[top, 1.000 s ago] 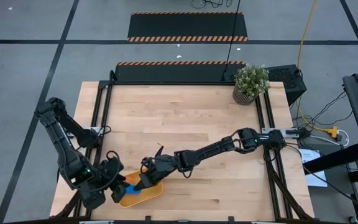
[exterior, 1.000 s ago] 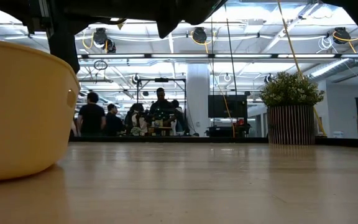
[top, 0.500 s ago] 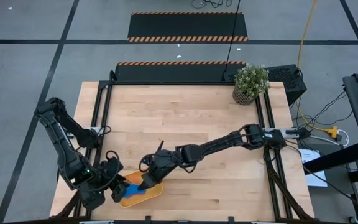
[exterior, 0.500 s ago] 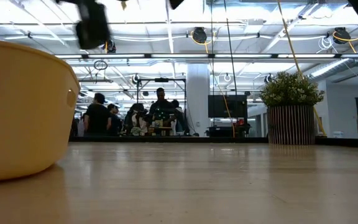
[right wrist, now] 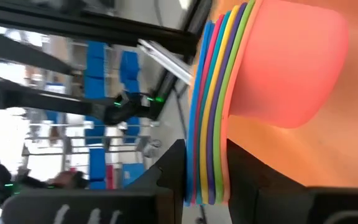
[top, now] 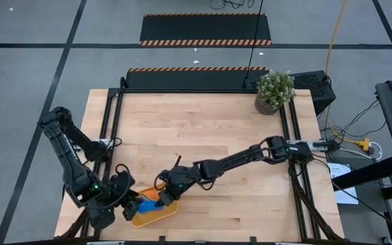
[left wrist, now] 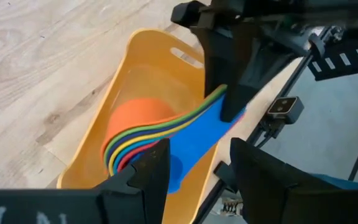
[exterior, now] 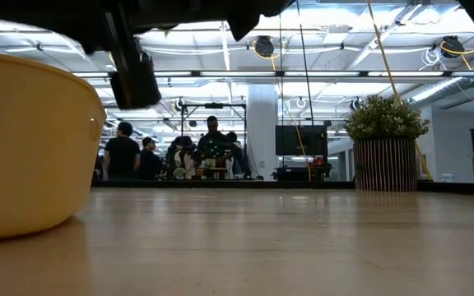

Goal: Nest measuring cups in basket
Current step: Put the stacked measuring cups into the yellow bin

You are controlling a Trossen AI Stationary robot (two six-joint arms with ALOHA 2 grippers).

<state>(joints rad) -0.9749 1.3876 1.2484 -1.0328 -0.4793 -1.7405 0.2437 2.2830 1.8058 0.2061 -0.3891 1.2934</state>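
Orange on top, blue at the bottom — the nested stack of graded plastic measuring cups (left wrist: 145, 127) was held over the shallow yellow-orange plastic basket (left wrist: 132, 68) at the table's front-left edge. We saw that over the last second the right gripper (top: 163, 199) had drawn back a little to the right, and its fingers (right wrist: 241, 180) were pinched on the fanned handles of the stack. The left gripper (left wrist: 197, 171) waited just beside the basket, its fingers parted and holding nothing. We judged that the stack was being seated — nesting looked all but finished, with only the release left. The wooden table (top: 209, 129) showed no loose cups that we could make out.
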